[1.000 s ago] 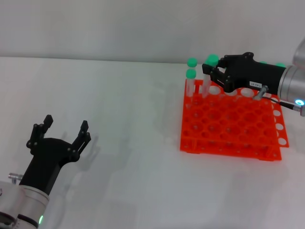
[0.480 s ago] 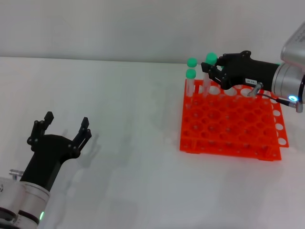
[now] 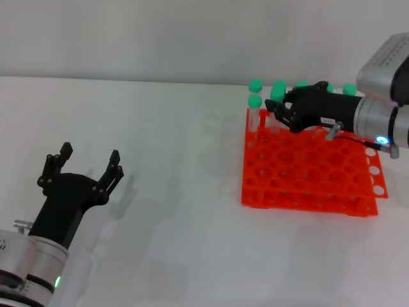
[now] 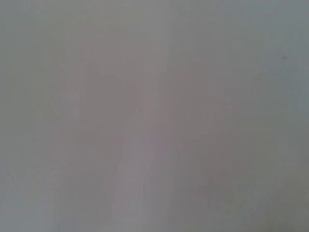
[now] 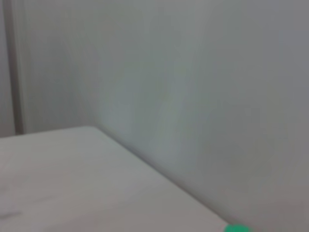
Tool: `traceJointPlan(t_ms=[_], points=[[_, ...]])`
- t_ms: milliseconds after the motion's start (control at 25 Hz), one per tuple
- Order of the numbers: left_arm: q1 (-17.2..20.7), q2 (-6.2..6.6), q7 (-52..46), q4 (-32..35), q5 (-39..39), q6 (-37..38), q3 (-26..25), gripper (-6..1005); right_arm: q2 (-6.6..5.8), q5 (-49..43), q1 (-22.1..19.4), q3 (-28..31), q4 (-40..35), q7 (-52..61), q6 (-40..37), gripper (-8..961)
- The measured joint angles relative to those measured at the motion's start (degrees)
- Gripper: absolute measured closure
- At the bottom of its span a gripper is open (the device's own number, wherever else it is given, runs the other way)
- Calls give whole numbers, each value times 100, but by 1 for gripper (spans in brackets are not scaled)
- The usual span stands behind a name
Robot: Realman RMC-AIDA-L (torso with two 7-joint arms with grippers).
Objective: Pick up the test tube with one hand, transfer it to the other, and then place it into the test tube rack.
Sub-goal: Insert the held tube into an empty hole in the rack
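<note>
1. We see the right gripper [image 3: 276, 114] sit slightly lower over the rear-left corner of the test tube rack [image 3: 307, 167] than a second ago.
2. The test tube [image 3: 277, 102] at its fingertips stands lower, its green cap nearly level with the neighbouring caps.
3. More green caps show behind the gripper.
4. The left gripper [image 3: 86, 167] sits slightly higher and rotated.
</note>
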Motion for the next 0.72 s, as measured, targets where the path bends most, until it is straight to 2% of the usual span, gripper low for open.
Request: traceJointPlan(t_ms=[200,480,720], points=[[-6,9,0,0,0,2,-32,105,-19,-45,84,-245,2,439,-267,729],[4,9,0,-3,0,19,-37,105,3,-30,64,-318,7,488,-402,687],[7,9,0,-14,0,16,-44,105,5,41,-103,-281,-19,538,-408,517]])
